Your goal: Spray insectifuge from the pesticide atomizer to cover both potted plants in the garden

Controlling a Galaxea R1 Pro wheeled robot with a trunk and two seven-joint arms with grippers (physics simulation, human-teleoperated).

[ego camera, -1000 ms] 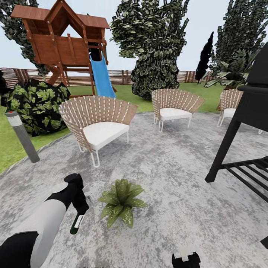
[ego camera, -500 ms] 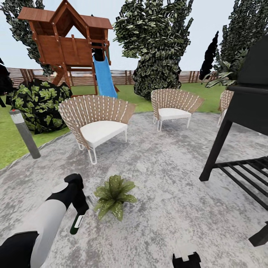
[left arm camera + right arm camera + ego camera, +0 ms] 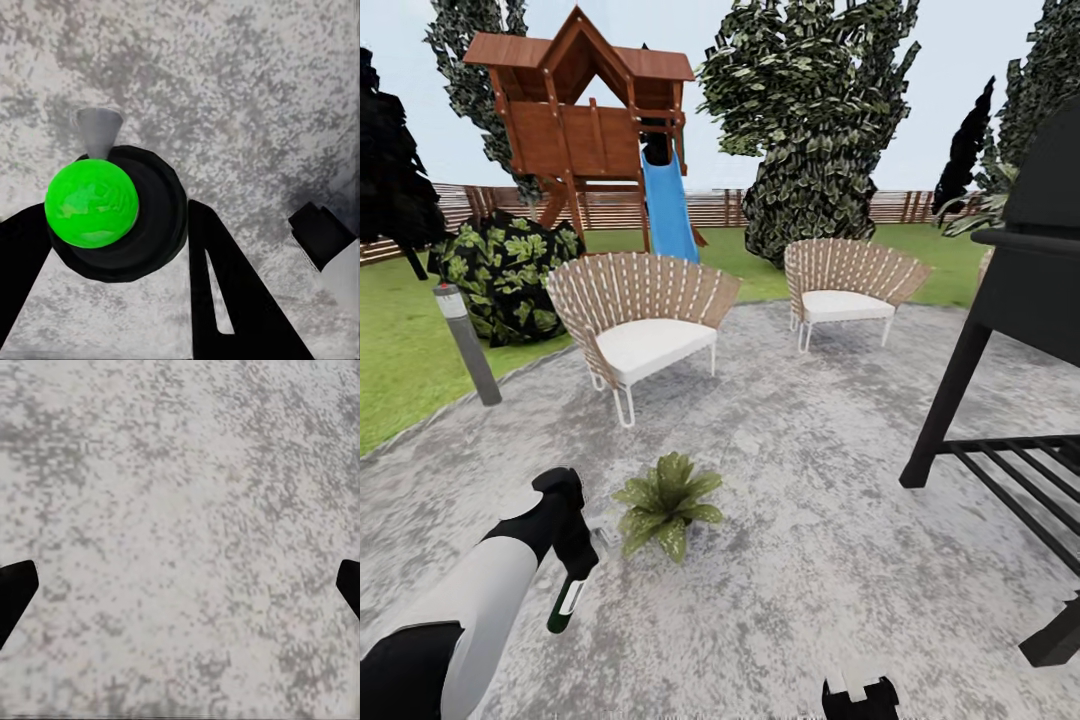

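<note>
Left gripper clamped on one pesticide atomizer, bottle hanging below it over the grey patio; in the left wrist view the fingers flank its dark body with a green cap. Right gripper wide open, empty, over bare paving. One potted plant just beside the atomizer; two wicker chairs, one black grill, one playhouse with slide.

One potted plant; two wicker chairs; one atomizer; one bollard; one grill
</note>
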